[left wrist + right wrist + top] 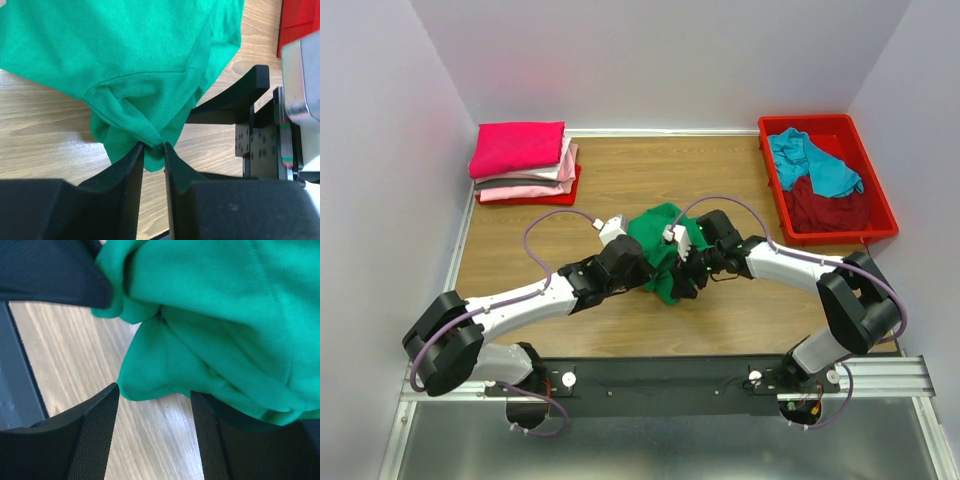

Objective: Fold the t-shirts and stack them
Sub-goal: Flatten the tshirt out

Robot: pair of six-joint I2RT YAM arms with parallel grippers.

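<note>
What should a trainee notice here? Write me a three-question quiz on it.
1. True or false: the left gripper pinches a fold of the green t-shirt.
2. Where do the teal t-shirt and the dark red t-shirt lie? A: on the folded stack. B: in the red bin. C: under the arms.
3. Fill in: the top t-shirt of the folded stack is ___.
Key: 1 true; 2 B; 3 hot pink.

bright green t-shirt (655,228), hot pink t-shirt (517,146), teal t-shirt (810,160), red bin (805,121)
</note>
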